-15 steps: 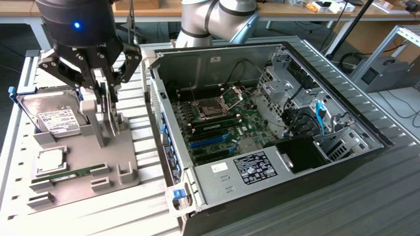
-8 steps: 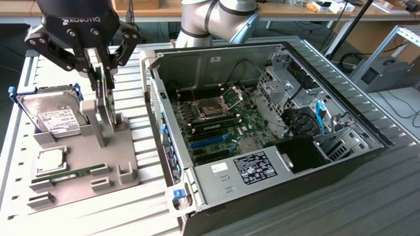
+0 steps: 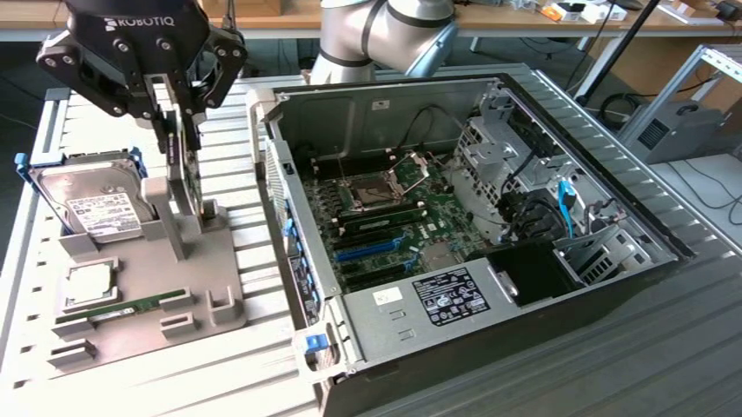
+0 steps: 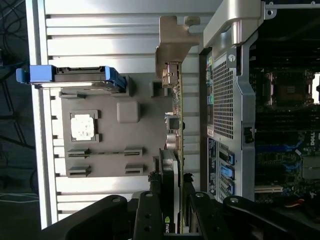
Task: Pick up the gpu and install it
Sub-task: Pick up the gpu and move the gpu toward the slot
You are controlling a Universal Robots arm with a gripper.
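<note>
The gpu (image 3: 180,169) is a thin dark card held on edge above the grey parts holder (image 3: 139,278) at the exterior view's left. My gripper (image 3: 174,113) reaches down over its top edge, one finger on each face, shut on it. In the wrist view the gpu (image 4: 172,125) shows edge-on, with its silvery bracket at the far end. There the gripper (image 4: 172,210) clamps the card's near end above the holder (image 4: 115,145). The card's lower edge is clear above the holder.
The open computer case (image 3: 464,217) lies to the exterior view's right of the holder, its motherboard and blue slots (image 3: 371,250) exposed. A hard drive (image 3: 99,204) in a blue caddy, a processor (image 3: 90,282) and a green RAM stick (image 3: 128,307) share the holder. The case wall (image 4: 225,100) stands close beside the card.
</note>
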